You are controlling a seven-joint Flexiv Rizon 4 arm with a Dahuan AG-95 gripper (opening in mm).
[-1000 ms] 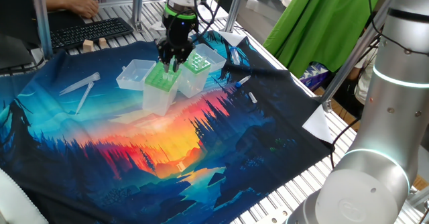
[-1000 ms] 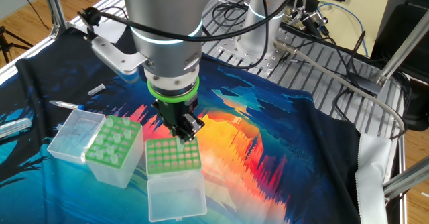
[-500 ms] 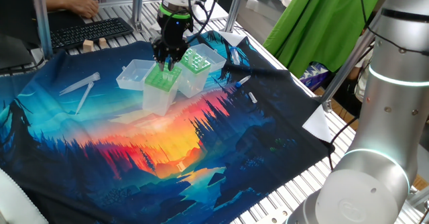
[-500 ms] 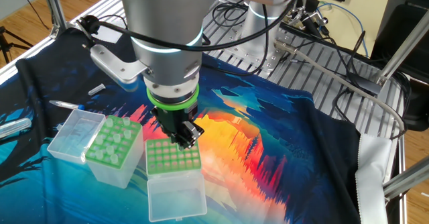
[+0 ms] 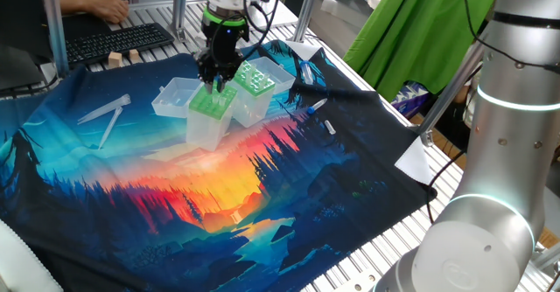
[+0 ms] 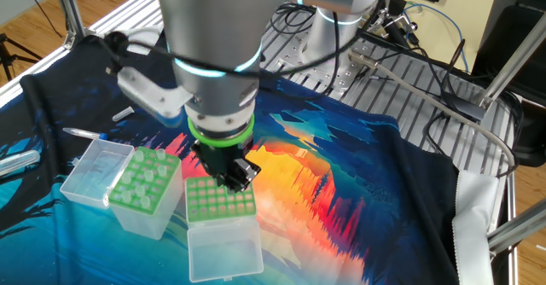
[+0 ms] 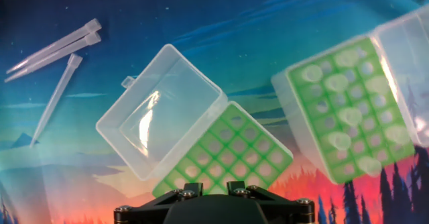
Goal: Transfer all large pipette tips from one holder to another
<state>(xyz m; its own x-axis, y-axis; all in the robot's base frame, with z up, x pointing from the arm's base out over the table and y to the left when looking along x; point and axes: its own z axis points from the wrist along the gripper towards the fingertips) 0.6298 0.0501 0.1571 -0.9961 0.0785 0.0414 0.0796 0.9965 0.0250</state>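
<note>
- Tool (image 5: 216, 80) on my arm, pointing straight down, hangs just above the plain box (image 7: 228, 157), close to its green top plate.
- From the pictures I cannot tell whether the tool is released, clenched or grasping a tip: my hand view shows only its dark base, and in both fixed views the fingertips are too small and dark to read.
- Plain box stands with its clear lid (image 7: 157, 113) swung open beside it. The wide holes I can see in its light-green plate look empty. The rows nearest me are hidden under the tool.
- Dotted box (image 7: 392, 153) stands just beside the plain box, apart from it, also with its lid open.
- Tips (image 7: 338, 141) stand upright in the dotted box, several of them scattered over its grid, their round white mouths facing up. Many holes there are unfilled.
- Loose tips (image 7: 57, 46), three of them, lie flat on the printed cloth (image 5: 262, 196) over the bench, well apart from both boxes.
- Progress, as I judge it: most of the transfer looks done, since the dotted box carries tips and the plain box shows none.
- What may remain is a tip in the hidden rows or in my tool.
</note>
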